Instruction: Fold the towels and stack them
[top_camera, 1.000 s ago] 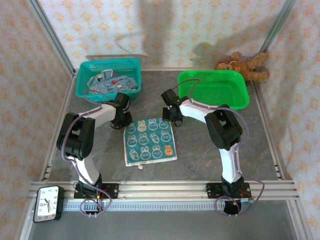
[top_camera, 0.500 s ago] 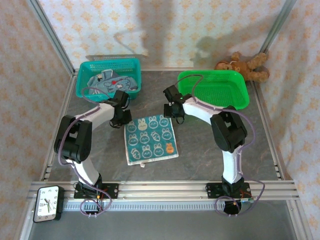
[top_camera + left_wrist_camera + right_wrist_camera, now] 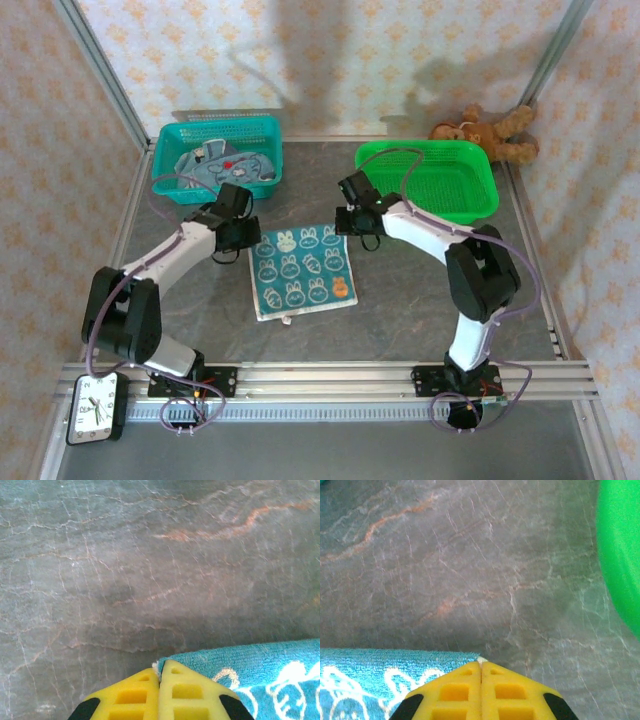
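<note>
Clenched shut, the left claw (image 3: pixel 160 667) pinched the far left corner of a square teal terry towel (image 3: pixel 303 275) printed with white bunnies and one orange figure. Its yellow pads (image 3: pixel 135 697) were pressed flat together, with a sliver of the pale hem showing at their tips. The right claw (image 3: pixel 481 661) was likewise clamped on the far right corner of the same towel.

That towel was spread out over the grey stone-patterned table (image 3: pixel 420 310), between the two arms, its far edge raised and stretched between the claws. Behind the left arm stood a teal plastic mesh basket (image 3: pixel 170 135) holding a heap of more printed blue cloths (image 3: pixel 225 162). Behind the right arm stood a bright green plastic mesh basket (image 3: pixel 480 205). A brown teddy bear (image 3: pixel 490 130) lay in the far right corner. A small square clock (image 3: pixel 95 407) sat by the left arm's base.
</note>
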